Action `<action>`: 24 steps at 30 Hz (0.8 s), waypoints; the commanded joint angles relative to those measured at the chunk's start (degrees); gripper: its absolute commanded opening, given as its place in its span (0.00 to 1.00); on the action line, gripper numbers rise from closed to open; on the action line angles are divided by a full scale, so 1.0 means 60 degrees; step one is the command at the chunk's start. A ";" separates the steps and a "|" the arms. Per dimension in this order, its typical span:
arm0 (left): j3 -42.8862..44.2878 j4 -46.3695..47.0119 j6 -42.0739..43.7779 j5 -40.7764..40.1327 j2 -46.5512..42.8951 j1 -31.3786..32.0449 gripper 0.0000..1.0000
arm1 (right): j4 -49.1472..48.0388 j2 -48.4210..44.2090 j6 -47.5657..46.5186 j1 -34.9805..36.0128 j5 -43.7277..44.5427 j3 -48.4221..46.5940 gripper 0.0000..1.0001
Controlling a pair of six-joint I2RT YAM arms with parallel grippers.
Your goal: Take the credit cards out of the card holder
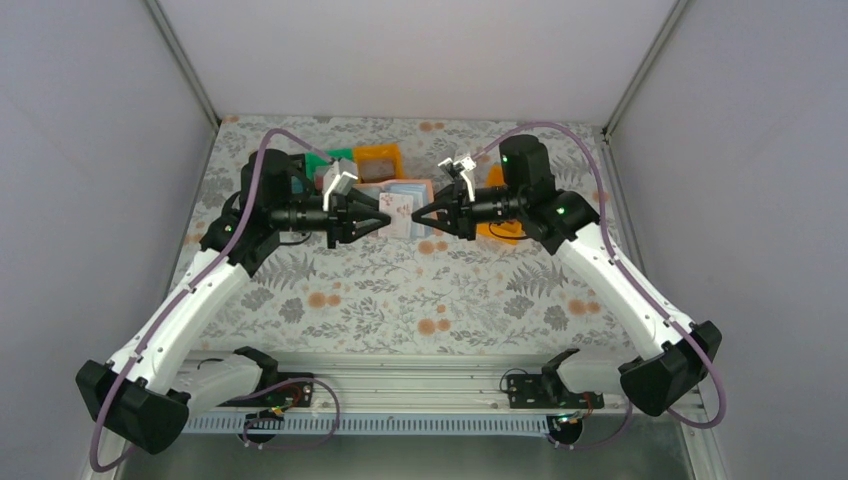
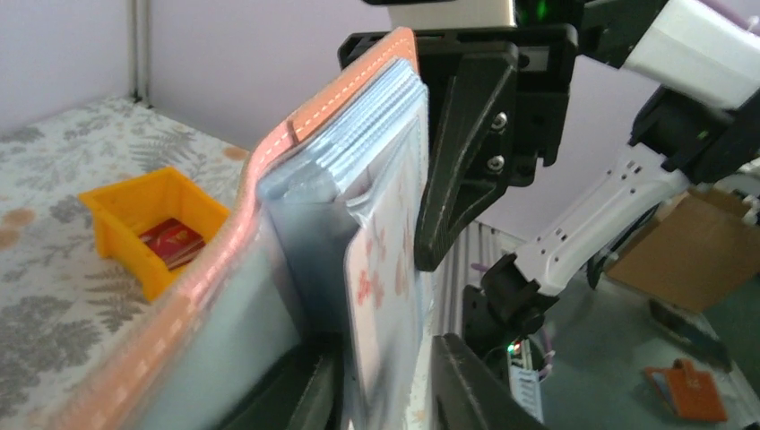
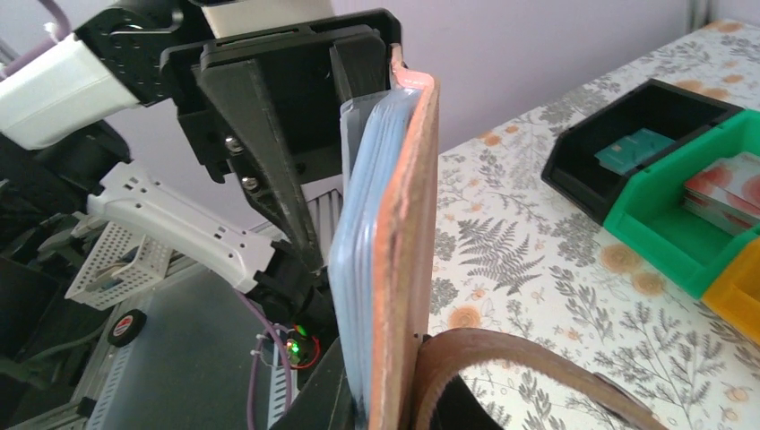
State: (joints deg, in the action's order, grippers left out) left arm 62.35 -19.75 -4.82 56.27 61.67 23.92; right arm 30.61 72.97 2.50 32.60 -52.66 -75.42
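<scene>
Two arms meet in mid-air over the fern-patterned tablecloth (image 1: 420,300), and between them we see the brownish-pink, book-like folding card holder (image 3: 408,224), held upright well above the table. The right gripper (image 1: 416,214) is pinched tight on the holder's stitched cover, and the holder's pale blue-grey clear sleeves (image 2: 358,152) fan out toward the other arm. A brown closing strap (image 3: 529,354) curls from the holder close to the right wrist camera. The left gripper (image 1: 387,217) has its fingers (image 2: 466,385) on either side of a whitish-pink plastic card (image 2: 385,296) with pink print, which stands at the outermost sleeve. We cannot tell whether they press it or merely flank it. On the table, a small orange plastic bin (image 2: 166,276) holds a dark red card (image 2: 170,240). A black bin (image 3: 578,193) holds a teal-blue card (image 3: 632,148), and the green bin (image 3: 663,255) just beside it holds reddish-pink cards (image 3: 730,184).
</scene>
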 commanded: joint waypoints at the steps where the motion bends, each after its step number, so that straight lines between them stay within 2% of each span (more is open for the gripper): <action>1: 0.0120 0.0124 0.0217 0.0626 0.0096 0.0112 0.16 | -0.0683 -0.0135 -0.0159 0.0127 -0.0817 -0.0277 0.04; 2: 0.0162 0.0087 0.0226 0.0685 0.0110 0.0107 0.07 | -0.0675 -0.0153 -0.0176 0.0136 -0.0794 -0.0284 0.04; 3: 0.0208 0.0038 0.0204 0.0691 0.0088 0.0099 0.03 | -0.0645 -0.0178 -0.0222 0.0124 -0.0769 -0.0270 0.04; 10: 0.0253 -0.0561 0.0320 0.0719 -0.0010 -0.0335 0.02 | -0.0183 -0.0483 -0.0414 -0.0334 -0.0415 0.0351 0.04; 22: 0.0078 0.0074 -0.0095 0.1114 0.0035 -0.0366 0.02 | -0.0268 -0.0534 -0.0383 -0.0614 -0.1190 0.0543 0.04; 24: 0.0022 0.0269 -0.0362 0.0929 0.0077 -0.0328 0.02 | -0.0355 -0.0474 -0.0285 -0.0614 -0.1159 0.0544 0.15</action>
State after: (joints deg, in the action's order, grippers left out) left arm 62.76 -21.71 -4.36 62.04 62.06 22.35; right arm 29.17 71.18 0.80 29.93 -58.92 -72.64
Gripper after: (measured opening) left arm 0.028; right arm 0.115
